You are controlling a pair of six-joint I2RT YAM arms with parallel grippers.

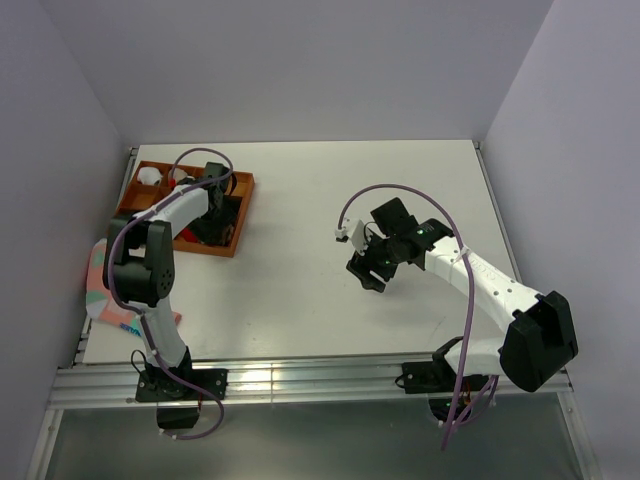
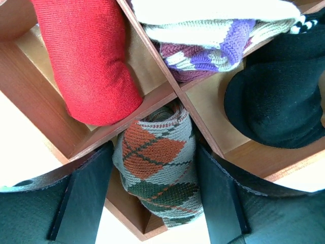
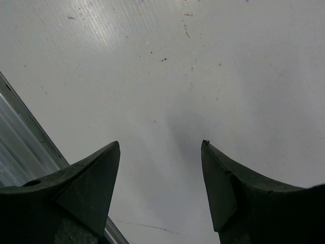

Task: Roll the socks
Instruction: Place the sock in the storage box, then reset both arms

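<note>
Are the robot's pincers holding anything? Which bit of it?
The right pincer is open and empty. The left pincer straddles the rolled argyle sock at its sides; whether it grips it cannot be told.

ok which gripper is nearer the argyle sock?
Left. The left gripper straddles the argyle sock in the wooden tray; the right gripper hangs open over the table, well off to the right.

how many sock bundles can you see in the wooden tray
5: white one in the back left corner, red sock upper left, purple-striped one top middle, black one right, argyle sock between jaws of left gripper. More may be hidden.
</note>
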